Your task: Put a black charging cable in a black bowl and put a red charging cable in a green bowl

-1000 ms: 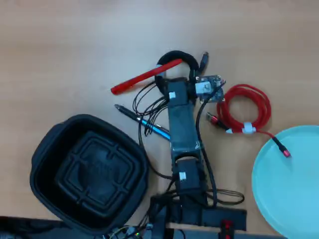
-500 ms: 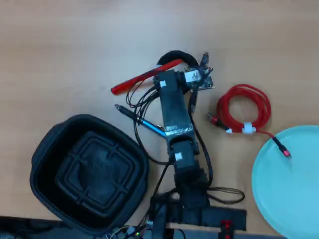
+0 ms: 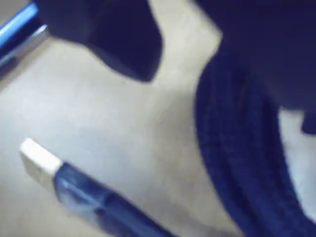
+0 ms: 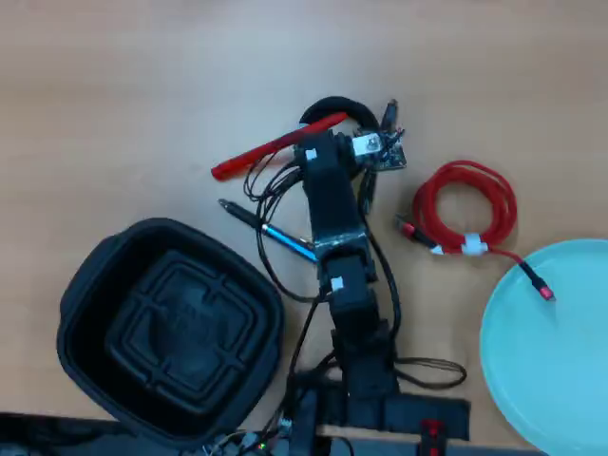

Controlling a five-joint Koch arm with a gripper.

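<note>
Count so far: 2 bowls, black bowl (image 4: 166,328) plus green bowl (image 4: 551,351). 2 cables, black charging cable (image 4: 353,110) plus red charging cable (image 4: 465,204). 2 pens, red pen (image 4: 271,147) plus blue pen (image 4: 271,231).

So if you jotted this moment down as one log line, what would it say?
pincer: over black charging cable, grip unclear | red charging cable: on table, plug over green bowl rim | black bowl: empty

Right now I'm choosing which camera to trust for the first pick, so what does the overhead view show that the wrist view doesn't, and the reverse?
Only the overhead view shows the black bowl, the green bowl, the red charging cable with one plug lying on the green bowl's rim, the red pen and the arm. Only the wrist view shows a close, blurred plug with a pale tip. Both show the black charging cable, the blue pen and the wooden table. Neither shows the jaws clearly.
</note>
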